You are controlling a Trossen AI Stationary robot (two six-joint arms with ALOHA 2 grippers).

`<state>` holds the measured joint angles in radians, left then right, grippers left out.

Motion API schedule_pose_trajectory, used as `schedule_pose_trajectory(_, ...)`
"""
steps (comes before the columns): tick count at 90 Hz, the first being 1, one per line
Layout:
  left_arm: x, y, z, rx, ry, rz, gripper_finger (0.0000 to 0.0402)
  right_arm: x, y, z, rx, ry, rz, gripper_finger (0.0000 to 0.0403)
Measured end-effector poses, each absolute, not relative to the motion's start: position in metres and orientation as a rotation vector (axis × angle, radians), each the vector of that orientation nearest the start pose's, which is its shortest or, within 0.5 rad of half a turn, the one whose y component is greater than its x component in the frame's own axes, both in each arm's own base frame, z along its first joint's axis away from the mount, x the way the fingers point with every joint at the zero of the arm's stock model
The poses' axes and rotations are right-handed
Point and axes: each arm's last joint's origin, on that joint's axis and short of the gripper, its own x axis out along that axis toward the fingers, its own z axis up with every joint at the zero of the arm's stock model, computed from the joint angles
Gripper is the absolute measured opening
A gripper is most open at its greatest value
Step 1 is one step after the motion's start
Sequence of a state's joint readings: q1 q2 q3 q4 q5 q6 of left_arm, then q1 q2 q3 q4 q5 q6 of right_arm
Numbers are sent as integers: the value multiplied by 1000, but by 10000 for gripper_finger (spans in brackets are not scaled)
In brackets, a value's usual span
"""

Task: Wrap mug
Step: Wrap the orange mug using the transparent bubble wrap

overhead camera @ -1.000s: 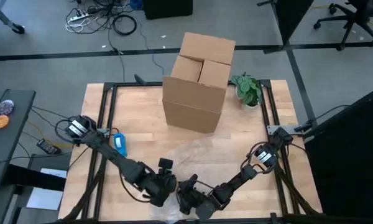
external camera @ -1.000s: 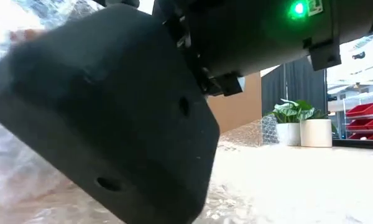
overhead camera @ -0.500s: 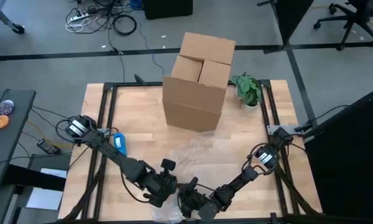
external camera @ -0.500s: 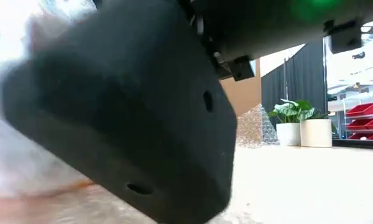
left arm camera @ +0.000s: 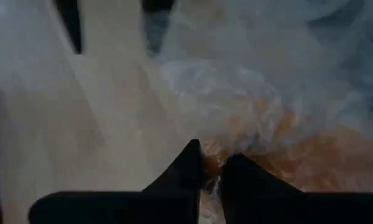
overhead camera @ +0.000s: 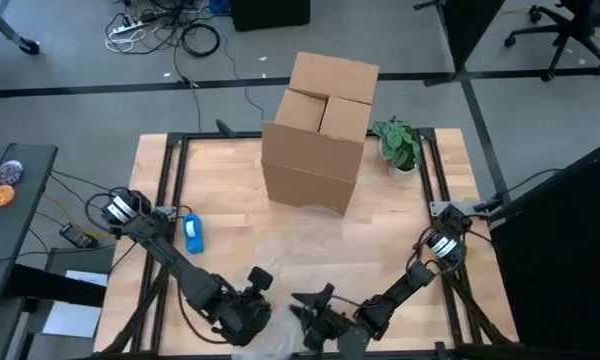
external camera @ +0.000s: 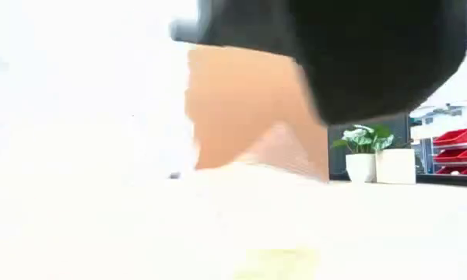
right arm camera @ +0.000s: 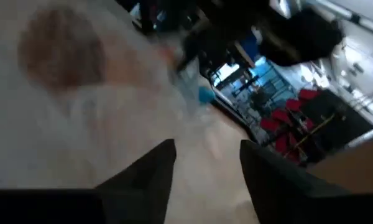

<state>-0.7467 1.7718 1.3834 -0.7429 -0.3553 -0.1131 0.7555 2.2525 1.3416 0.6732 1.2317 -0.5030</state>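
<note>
Left gripper pinches the clear crinkly bubble wrap sheet; right gripper spread, empty. Wrap is light, floppy, slippery: grip edges. Mug not discernible.

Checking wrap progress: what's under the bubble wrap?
Through the bubble wrap something orange-brown shows, pinched by the left hand. Its shape is hidden, so I can't confirm the mug.

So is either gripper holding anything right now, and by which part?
The left gripper is shut on a fold of the bubble wrap. The right gripper is open, holding nothing.
</note>
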Motion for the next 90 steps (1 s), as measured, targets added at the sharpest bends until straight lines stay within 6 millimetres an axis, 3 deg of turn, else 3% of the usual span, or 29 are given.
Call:
schedule_pose_trajectory(33, 254, -252, 238, 512, 982, -236, 9, 295, 226, 129, -412, 362, -435, 207)
schedule_pose_trajectory(39, 251, -250, 238, 522, 997, -194, 9, 293, 211, 121, -281, 414, -362, 205)
schedule_pose_trajectory(51, 250, -249, 237, 528, 1004, -172, 9, 308, 187, 99, -91, 546, -216, 204)
schedule_pose_trajectory(55, 250, -248, 237, 530, 1005, -170, 9, 310, 179, 88, -74, 596, -226, 203)
schedule_pose_trajectory(65, 248, -249, 237, 523, 1012, -156, 9, 310, 168, 84, -35, 677, -270, 203)
schedule_pose_trajectory(90, 251, -237, 238, 554, 957, 54, 9, 262, 155, 99, -128, 927, -489, 203)
